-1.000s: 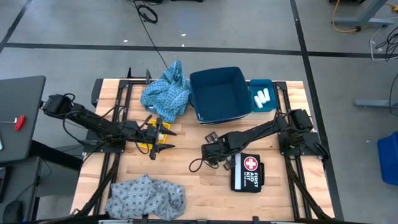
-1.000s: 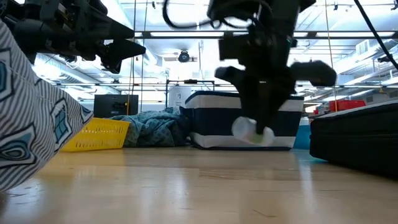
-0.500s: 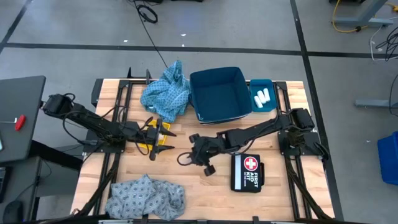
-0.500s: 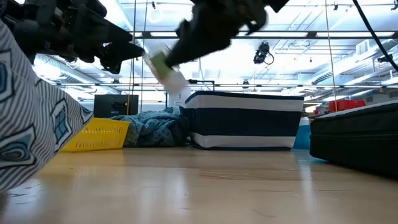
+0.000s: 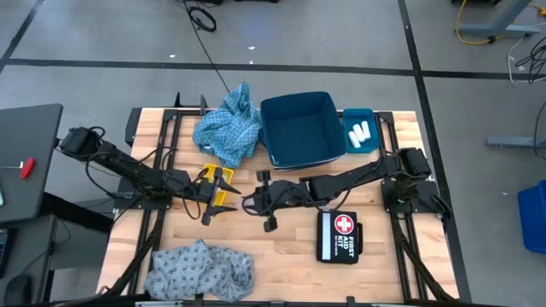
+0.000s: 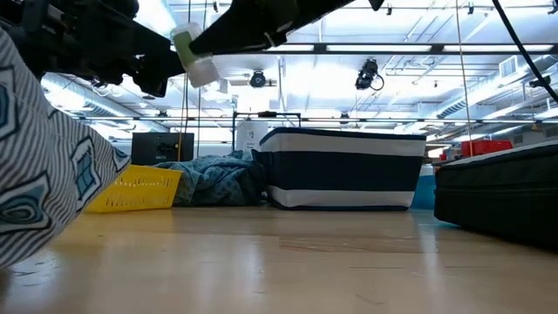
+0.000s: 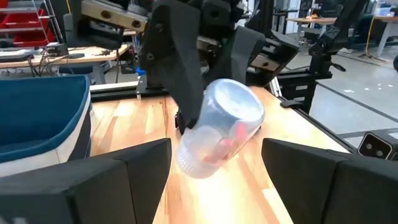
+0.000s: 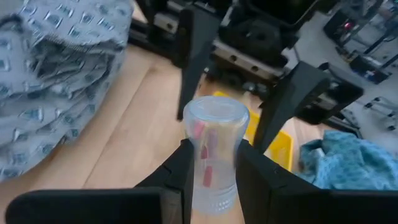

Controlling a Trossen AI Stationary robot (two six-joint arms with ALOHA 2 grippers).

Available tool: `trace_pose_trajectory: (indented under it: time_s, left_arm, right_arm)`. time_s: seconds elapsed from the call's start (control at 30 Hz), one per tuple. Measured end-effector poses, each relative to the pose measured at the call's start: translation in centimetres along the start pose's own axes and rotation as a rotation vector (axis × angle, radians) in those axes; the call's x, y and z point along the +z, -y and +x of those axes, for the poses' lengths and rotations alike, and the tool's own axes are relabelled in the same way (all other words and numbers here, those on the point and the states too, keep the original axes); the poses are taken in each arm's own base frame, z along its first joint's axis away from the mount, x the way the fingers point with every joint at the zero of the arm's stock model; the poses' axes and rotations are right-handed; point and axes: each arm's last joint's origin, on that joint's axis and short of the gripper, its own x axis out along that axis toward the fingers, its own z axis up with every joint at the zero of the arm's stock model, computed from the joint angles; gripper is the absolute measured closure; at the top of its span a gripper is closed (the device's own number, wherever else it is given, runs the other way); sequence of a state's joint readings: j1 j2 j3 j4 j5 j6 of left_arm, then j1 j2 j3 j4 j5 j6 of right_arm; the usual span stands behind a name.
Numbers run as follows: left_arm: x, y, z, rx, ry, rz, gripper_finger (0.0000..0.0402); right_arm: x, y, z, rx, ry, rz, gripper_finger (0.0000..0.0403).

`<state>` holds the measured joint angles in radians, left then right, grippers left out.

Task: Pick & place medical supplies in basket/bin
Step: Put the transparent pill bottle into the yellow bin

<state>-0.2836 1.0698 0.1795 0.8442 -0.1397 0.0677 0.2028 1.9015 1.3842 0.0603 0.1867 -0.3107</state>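
Note:
A small clear plastic vial (image 8: 214, 146) with red bits inside is held over the middle of the table by my right gripper (image 5: 249, 203), which is shut on it. Its round free end (image 7: 233, 102) points at my left gripper (image 5: 218, 198). That gripper stands open just beyond the vial, a finger on either side, apart from it. The dark blue bin (image 5: 299, 128) stands at the far middle. A teal-blue cloth (image 5: 229, 128) lies heaped left of the bin. A grey-blue patterned cloth (image 5: 200, 269) lies at the near left edge. White rolls (image 5: 358, 132) lie in a small teal tray. My right gripper pinches the vial's sides (image 8: 211, 177) between its two fingers (image 8: 180, 168). The fingers come from the table's right, slanting a little downward, and lie along the vial. The vial's round end sticks out past the fingertips. It is lifted clear of the table.
A black first-aid kit (image 5: 339, 236) lies near my right arm. A yellow holder (image 5: 213, 181) sits on the table under my left gripper. Bare wood lies in the near middle, between the patterned cloth and the kit.
My right gripper has risen and gone toward the table's left edge with the vial. It has tipped from pointing down to nearly level, which has brought the vial's free end up to my left gripper's open fingers. My left gripper has swung slightly toward the near edge.

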Motion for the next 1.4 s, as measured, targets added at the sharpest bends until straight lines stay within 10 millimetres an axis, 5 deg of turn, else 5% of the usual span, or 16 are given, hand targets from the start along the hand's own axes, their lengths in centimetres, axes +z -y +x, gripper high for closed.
trace_pose_trajectory:
  time_s: [0.47,0.87,1.4]
  left_arm:
    - [1.1,0.5,0.1,0.093,0.131,0.038,0.0152]
    - [0.0,1.0,1.2,0.164,0.156,0.095,0.0244]
    - [0.0,1.0,1.3,0.179,0.171,0.082,0.0244]
  right_arm:
    - [0.9,1.3,0.1,-0.051,0.116,0.012,0.0315]
    - [1.6,1.5,0.0,-0.048,0.2,0.039,0.0323]
    - [1.6,1.6,0.0,-0.035,0.208,0.04,0.0323]
